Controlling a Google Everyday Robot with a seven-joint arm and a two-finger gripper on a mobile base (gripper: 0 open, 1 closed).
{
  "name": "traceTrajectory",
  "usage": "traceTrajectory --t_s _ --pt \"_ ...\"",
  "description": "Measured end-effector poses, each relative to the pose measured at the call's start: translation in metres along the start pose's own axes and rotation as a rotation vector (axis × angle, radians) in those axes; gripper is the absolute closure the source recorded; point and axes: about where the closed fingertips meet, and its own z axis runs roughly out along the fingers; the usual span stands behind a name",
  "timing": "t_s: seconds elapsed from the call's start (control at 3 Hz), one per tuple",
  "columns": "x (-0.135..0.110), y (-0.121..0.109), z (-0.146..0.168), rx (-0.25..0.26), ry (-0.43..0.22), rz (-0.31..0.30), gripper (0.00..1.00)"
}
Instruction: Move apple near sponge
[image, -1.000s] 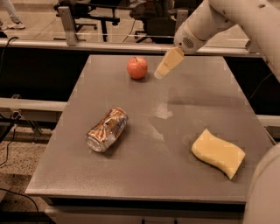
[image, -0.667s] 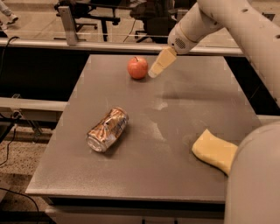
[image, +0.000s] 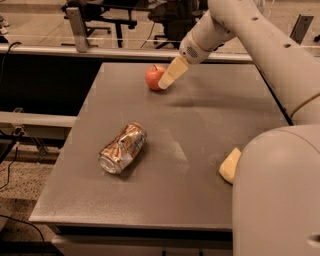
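The small red-orange apple (image: 154, 77) sits near the far edge of the grey table (image: 200, 130), left of its middle. My gripper (image: 166, 81), with pale yellow blocky fingers, hangs from the white arm and reaches down to the apple's right side, overlapping it. The pale-yellow sponge (image: 229, 166) lies at the near right of the table, mostly hidden behind the white arm in the foreground.
A crushed metallic can (image: 122, 148) lies on its side at the near left of the table. Office chairs (image: 110, 20) and a rail stand beyond the far edge. The white arm body (image: 277, 190) fills the near right corner.
The gripper has moved left and down, from right of the apple to against its right side. The arm now covers most of the sponge.
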Motion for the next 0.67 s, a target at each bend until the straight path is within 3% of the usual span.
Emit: traceTrajectory --t_s 0.67 --pt "-0.02 0.015 0.04 -0.063 -0.001 -0.02 0.03"
